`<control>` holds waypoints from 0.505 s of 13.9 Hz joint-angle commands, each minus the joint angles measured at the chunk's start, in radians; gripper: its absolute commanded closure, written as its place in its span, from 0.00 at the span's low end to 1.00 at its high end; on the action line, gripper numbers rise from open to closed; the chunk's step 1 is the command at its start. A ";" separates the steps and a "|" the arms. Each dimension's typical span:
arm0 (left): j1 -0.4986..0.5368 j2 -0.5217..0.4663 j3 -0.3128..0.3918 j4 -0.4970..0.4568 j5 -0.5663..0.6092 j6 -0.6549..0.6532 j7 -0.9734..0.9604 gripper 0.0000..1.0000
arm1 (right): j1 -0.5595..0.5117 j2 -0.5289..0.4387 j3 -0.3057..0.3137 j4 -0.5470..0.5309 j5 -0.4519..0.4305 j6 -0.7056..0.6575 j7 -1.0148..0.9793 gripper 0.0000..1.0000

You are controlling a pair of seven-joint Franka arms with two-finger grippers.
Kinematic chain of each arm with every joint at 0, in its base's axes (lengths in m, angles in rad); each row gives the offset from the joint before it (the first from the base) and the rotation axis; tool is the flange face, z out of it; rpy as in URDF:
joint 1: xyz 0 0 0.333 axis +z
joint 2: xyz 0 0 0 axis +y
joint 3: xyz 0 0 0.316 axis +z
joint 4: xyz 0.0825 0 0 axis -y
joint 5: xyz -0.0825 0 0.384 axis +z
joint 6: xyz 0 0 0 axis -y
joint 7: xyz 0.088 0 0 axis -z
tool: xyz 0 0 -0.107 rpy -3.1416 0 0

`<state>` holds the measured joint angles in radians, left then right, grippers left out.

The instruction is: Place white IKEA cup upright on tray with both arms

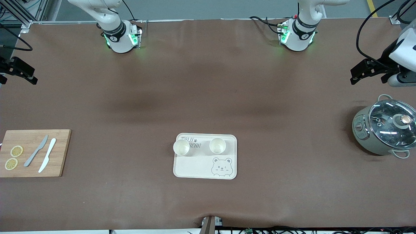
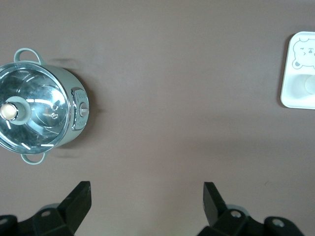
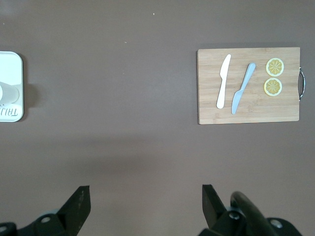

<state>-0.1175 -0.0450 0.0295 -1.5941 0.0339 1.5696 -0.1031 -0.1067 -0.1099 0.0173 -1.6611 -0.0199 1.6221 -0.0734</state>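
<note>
Both white cups, one (image 1: 181, 147) and the other (image 1: 217, 145), stand upright on the cream bear-printed tray (image 1: 195, 167), mid-table. My left gripper (image 1: 359, 75) and right gripper (image 1: 22, 72) hang released over opposite table ends, equally distant; neither is nearer.

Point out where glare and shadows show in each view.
Front view: bright streaks of glare on the pot's glass lid, broad dark shadow bands on the brown table. Left wrist view: same streaky reflections on the lid, thin shadow beside the pot. Right wrist view: no glare, soft shadow beside the tray.
</note>
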 commanded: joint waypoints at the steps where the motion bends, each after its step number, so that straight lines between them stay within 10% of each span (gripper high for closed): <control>1: -0.008 0.034 -0.003 0.042 0.011 -0.016 0.017 0.00 | -0.007 -0.004 0.003 0.011 -0.009 -0.013 0.001 0.00; 7: -0.014 0.037 -0.007 0.062 0.014 -0.016 0.016 0.00 | -0.008 -0.004 0.001 0.011 -0.008 -0.011 0.001 0.00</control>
<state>-0.1268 -0.0166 0.0260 -1.5606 0.0339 1.5696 -0.1031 -0.1076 -0.1099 0.0151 -1.6611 -0.0199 1.6221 -0.0734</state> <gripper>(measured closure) 0.000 0.000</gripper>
